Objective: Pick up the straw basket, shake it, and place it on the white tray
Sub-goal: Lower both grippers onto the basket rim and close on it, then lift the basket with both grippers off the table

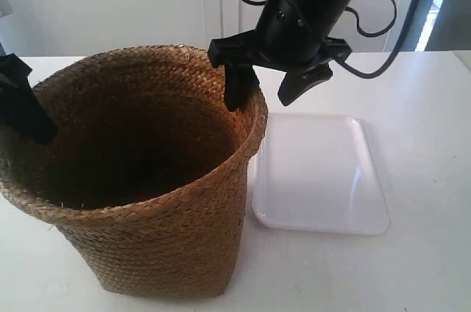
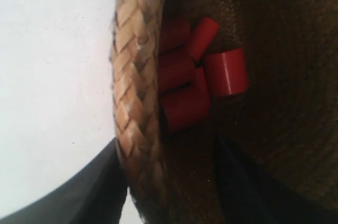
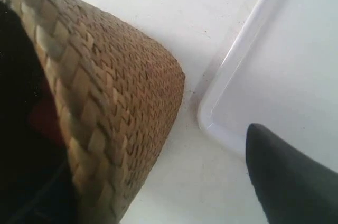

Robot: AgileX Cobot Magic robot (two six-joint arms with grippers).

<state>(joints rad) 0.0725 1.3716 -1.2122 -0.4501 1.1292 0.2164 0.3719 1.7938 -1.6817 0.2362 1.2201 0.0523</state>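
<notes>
The straw basket point(image 1: 162, 238) stands upright on the white table, just left of the white tray point(image 1: 324, 179), which has nothing on it. My right gripper point(image 1: 268, 91) is open and straddles the basket's far right rim, one finger inside and one outside. In the right wrist view the outer finger point(image 3: 285, 182) hangs over the tray's edge. My left gripper point(image 1: 22, 110) is at the basket's left rim. In the left wrist view it point(image 2: 166, 182) is open with the braided rim point(image 2: 134, 76) between its fingers. Several red cylinders point(image 2: 227, 71) lie inside the basket.
The white table point(image 1: 419, 91) stretches around the basket and the tray. The right arm's cables point(image 1: 375, 25) hang above the tray's far side. A pale wall stands behind the table.
</notes>
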